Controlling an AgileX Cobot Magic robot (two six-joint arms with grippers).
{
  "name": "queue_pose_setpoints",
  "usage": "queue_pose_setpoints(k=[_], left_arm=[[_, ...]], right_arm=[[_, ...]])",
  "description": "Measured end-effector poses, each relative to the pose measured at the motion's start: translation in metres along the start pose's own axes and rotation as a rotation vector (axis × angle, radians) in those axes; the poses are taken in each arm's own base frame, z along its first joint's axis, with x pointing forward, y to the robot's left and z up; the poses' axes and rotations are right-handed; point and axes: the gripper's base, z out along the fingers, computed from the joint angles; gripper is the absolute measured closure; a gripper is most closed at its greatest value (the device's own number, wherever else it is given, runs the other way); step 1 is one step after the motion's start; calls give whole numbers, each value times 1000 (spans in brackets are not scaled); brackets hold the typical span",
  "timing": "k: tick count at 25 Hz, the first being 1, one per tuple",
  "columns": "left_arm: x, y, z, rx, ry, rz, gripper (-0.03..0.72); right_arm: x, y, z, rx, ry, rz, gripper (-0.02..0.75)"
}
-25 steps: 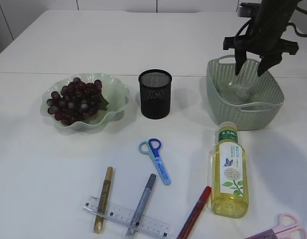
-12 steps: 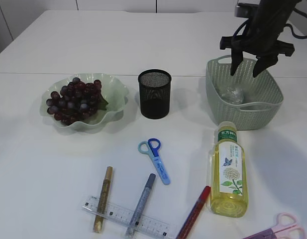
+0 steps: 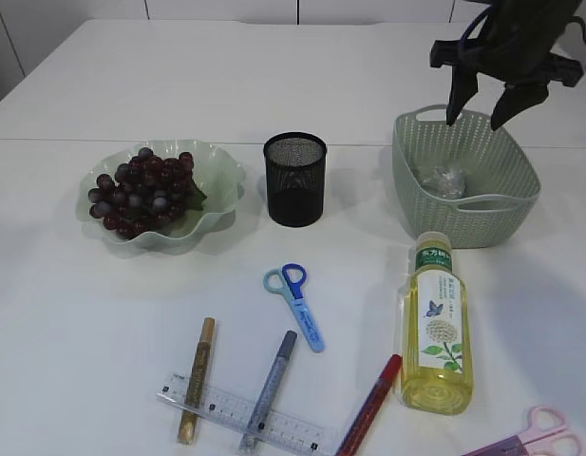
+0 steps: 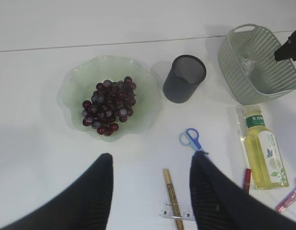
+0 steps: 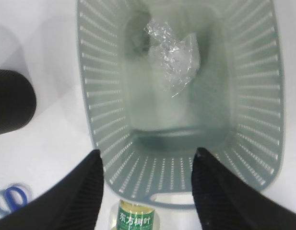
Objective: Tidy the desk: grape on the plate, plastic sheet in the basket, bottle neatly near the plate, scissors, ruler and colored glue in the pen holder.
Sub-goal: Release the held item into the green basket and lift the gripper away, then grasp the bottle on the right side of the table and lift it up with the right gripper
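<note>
The crumpled clear plastic sheet (image 3: 443, 180) (image 5: 174, 52) lies inside the grey-green basket (image 3: 516, 180) (image 5: 92, 96). My right gripper (image 3: 475, 122) (image 5: 148, 152) hangs open and empty above the basket. Grapes (image 3: 145, 195) (image 4: 108, 106) rest on the green plate (image 3: 224, 176). The bottle (image 3: 435, 323) lies on its side in front of the basket. Blue scissors (image 3: 294, 304), a clear ruler (image 3: 245, 416) and gold (image 3: 197, 380), silver (image 3: 271, 389) and red (image 3: 370, 404) glue pens lie near the front. The black pen holder (image 3: 295, 179) stands mid-table. My left gripper (image 4: 151, 157) hovers open high over the table.
Pink scissors (image 3: 539, 437) lie at the front right corner. The gold and silver pens lie across the ruler. Bare white table surrounds the plate and lies between the pen holder and the blue scissors.
My right gripper has risen out of the basket, its jaws unchanged. The plastic sheet stays lying in the basket. Nothing else has moved.
</note>
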Motion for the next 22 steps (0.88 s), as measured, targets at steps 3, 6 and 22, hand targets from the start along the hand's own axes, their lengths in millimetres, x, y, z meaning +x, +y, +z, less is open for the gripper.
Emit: queue_pose_setpoints(k=[3,6,22], left_arm=[[0,0,0,0,0,0,309],[0,0,0,0,0,0,309],[0,0,0,0,0,0,309]], right_arm=[[10,1,-13,-23,6,10,275],[21,-1,-25,-26,15,25,275],[139,-21,-73,-23,140,93,275]])
